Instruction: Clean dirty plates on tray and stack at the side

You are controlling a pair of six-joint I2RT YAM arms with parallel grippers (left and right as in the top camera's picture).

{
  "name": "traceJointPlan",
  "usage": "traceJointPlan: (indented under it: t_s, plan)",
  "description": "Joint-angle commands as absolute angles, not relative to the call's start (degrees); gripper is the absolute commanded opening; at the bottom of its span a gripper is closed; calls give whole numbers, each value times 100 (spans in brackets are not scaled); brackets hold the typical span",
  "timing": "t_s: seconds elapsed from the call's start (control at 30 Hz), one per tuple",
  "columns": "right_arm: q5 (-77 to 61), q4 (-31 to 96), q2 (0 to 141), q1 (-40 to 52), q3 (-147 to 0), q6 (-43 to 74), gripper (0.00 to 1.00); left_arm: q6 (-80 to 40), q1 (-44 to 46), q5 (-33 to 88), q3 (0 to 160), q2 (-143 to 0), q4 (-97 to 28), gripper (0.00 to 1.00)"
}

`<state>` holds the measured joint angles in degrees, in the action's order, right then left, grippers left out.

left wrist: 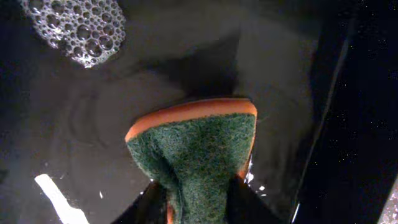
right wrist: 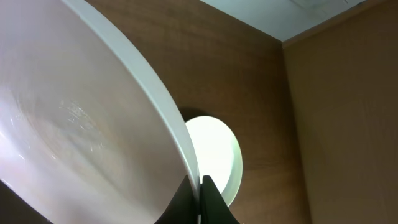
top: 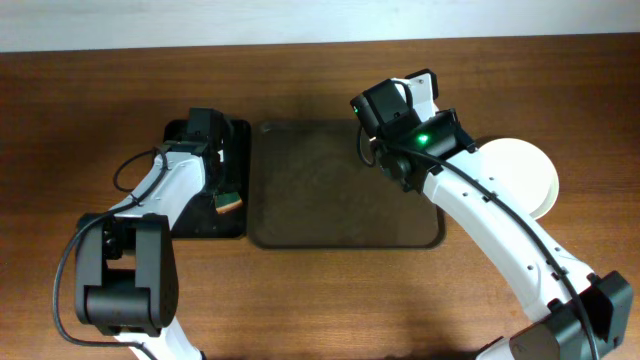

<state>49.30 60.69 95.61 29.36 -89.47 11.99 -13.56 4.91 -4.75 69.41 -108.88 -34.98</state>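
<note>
My right gripper (right wrist: 200, 186) is shut on the rim of a white plate (right wrist: 81, 118), which fills the left of the right wrist view and is held tilted on edge. In the overhead view this gripper (top: 378, 152) is over the far right corner of the brown tray (top: 320, 200); the held plate is hard to make out there. A second white plate (top: 518, 176) lies on the table right of the tray and also shows in the right wrist view (right wrist: 214, 152). My left gripper (left wrist: 198, 205) is shut on a green and orange sponge (left wrist: 199, 149), also visible overhead (top: 230, 203), over the black basin (top: 200, 222).
The black basin holds dark soapy water with a patch of foam (left wrist: 74, 25). Its right wall (left wrist: 323, 124) runs beside the sponge. The wooden table (top: 330, 300) surrounds the tray and the basin.
</note>
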Motion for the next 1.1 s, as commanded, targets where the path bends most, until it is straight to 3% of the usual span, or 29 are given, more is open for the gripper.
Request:
traceJointPlan:
  t_s: [0.0,0.1,0.13,0.17,0.2,0.23,0.3,0.43,0.47,0.53,0.6,0.63,0.67,0.87,0.97,1.07]
  plan:
    - [5135,6038,9426,2961,-9067,1284,4,-1337,471,-519,6904,-10982,-3454,0]
    - [5172,6047,9426,2961,-9067,1284,4,-1337,471,-521,6901,-10982,-3452,0]
    - [5172,6047,9426,2961,-9067,1284,4,-1337,471,-521,6904,-10982,-3437,45]
    - [5172,6047,9426,2961,-9067,1284,4,-1337,471,-519,6904,-10982,-3404,63]
    - [5170,6045,9426,2961,-9067,1286,4,-1337,471,-519,6904,-10982,-3389,68]
    - [5170,6042,9426,2961,-9067,1286,4,-1337,471,-521,6904,-10982,-3385,61]
    - [5170,6040,9426,2961,-9067,1286,4,-1334,471,-521,6904,-10982,-3389,0]
    - [5170,6045,9426,2961,-9065,1286,4,-1337,471,-526,6904,-10982,-3385,0]
    - [5170,6042,9426,2961,-9067,1288,4,-1337,471,-537,6904,-10982,-3361,16]
    - [5146,6040,9426,2950,-9065,1291,4,-1332,469,-543,6952,-10980,-3350,8]
    - [5037,6018,9426,2908,-9067,1293,4,-1334,469,-541,7054,-10980,-3393,24]
    - [4906,6003,9426,2845,-9067,1293,4,-1334,471,-539,7135,-10969,-3487,49]
    - [4781,5999,9426,2777,-9067,1297,4,-1334,471,-534,7203,-10969,-3603,57]
    - [4351,6018,9421,2388,-9067,1391,4,-1339,471,-513,7338,-10962,-4600,62]
    - [4346,5981,9421,2397,-9067,1396,4,-1339,471,-207,7332,-10973,-4541,55]
    - [4346,5981,9421,2397,-9067,1396,4,-1337,473,-43,7262,-10982,-4438,56]
